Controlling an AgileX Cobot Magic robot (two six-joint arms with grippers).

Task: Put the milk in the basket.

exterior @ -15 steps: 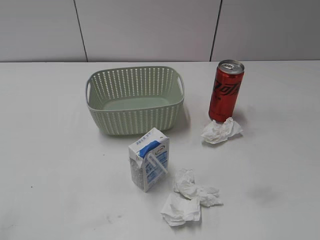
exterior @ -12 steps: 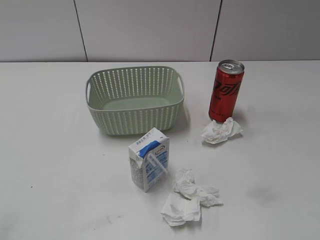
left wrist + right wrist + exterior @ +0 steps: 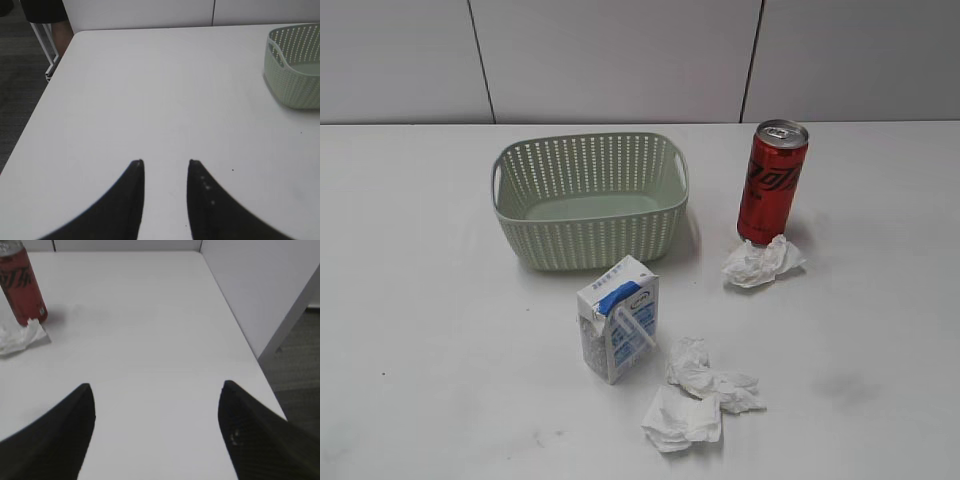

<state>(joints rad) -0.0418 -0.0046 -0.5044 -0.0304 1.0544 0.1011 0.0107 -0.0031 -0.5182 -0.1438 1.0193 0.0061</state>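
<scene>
The white table (image 3: pixel 430 340) is lying bare left of the basket (image 3: pixel 590 200). The left gripper (image 3: pixel 165 162) is hovering over that stretch, jaws slightly parted, holding nothing. The right gripper (image 3: pixel 156 386) is gaping wide, empty, beyond the red can (image 3: pixel 772 180). The milk (image 3: pixel 618 318) is standing upright just in front of the basket, apart from it. Crumpled tissues (image 3: pixel 700 400) are lying beside the milk; another tissue (image 3: pixel 761 262) is touching the can's base.
</scene>
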